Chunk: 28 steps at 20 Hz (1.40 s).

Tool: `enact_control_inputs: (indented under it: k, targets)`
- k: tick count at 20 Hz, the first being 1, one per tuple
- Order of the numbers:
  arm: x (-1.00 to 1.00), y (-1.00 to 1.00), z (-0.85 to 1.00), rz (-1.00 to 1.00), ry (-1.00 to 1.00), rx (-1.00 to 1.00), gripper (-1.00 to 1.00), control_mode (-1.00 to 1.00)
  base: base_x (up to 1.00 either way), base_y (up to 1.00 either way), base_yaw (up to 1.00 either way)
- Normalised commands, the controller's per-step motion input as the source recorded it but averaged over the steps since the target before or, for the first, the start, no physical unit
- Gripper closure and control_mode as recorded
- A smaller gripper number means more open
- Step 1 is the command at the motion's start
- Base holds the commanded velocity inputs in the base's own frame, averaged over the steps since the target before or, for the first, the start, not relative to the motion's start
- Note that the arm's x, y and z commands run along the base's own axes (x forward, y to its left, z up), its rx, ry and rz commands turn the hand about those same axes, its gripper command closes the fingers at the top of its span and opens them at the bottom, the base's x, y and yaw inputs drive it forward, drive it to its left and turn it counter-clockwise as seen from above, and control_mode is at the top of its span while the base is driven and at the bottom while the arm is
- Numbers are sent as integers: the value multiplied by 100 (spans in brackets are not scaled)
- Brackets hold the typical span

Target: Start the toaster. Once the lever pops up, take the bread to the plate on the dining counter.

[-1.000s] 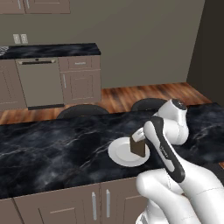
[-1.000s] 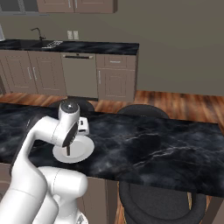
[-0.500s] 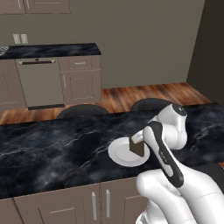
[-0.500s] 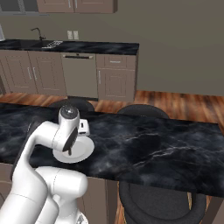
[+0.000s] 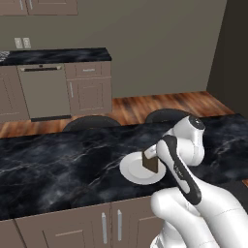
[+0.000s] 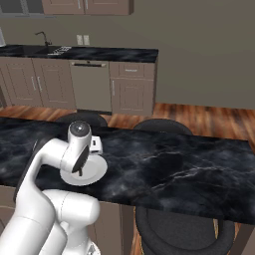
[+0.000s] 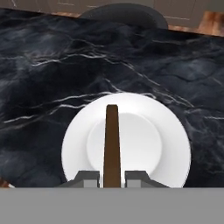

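**Toast held edge-on over the plate**

The white arm's two-fingered hand (image 7: 112, 177) was clamped on the thin, dark brown square slice of bread (image 7: 112, 140), holding it upright and edge-on above the small round white plate (image 7: 175, 148). From the hand's own camera the slice stood over the plate's middle, running toward twelve o'clock. From the left base camera the bread (image 5: 151, 162) hung over the plate (image 5: 131, 170), toward its three o'clock side; whether its lower edge touched the plate I could not tell. The plate (image 6: 97, 172) sat on the long black marble worktop with white veins (image 6: 174, 169), near its front edge.

By my reckoning the carrying was done and the placing was in hand. The next move called for lowering the slice and parting the fingers so it dropped inside the rim.
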Motion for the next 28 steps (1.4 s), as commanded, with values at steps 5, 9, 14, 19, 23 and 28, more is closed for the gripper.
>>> enact_control_inputs:
  k: [5,9,14,19,23,28]
  targets:
    - [1,0,-7,0,1,0,100,-100,0,0,0]
    - [1,0,-17,0,0,0,100,-100,0,0,0]
    - [0,0,-24,0,0,0,100,-100,0,0,0]
    - [4,0,-13,0,0,0,100,-100,0,0,0]
    - [17,0,0,0,0,0,100,-100,0,0,0]
    - [22,0,0,0,0,0,100,-100,0,0,0]
